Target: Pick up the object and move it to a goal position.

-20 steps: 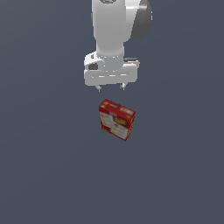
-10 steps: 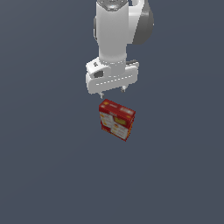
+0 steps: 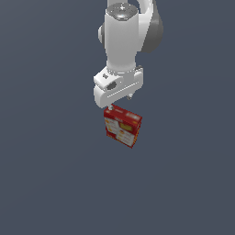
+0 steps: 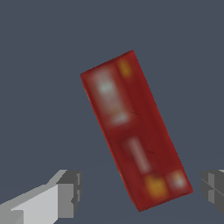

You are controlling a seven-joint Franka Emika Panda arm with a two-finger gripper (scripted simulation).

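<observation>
The red carton (image 3: 122, 126) with white and yellow panels stands on the dark grey floor in the middle of the exterior view. My gripper (image 3: 119, 102) hangs just above its top edge, pointing down, jaws open and empty. In the wrist view the carton's narrow top face (image 4: 133, 131) lies slanted, with its lower end between my two fingertips (image 4: 68, 192). My gripper (image 4: 140, 190) stands wide apart and touches nothing. The carton's lower part and base are hidden in the wrist view.
The dark grey floor (image 3: 50, 183) runs flat on all sides. The white arm (image 3: 123, 36) rises straight above the carton. No goal marker shows.
My gripper has come down toward the carton and turned a little. The carton has not moved.
</observation>
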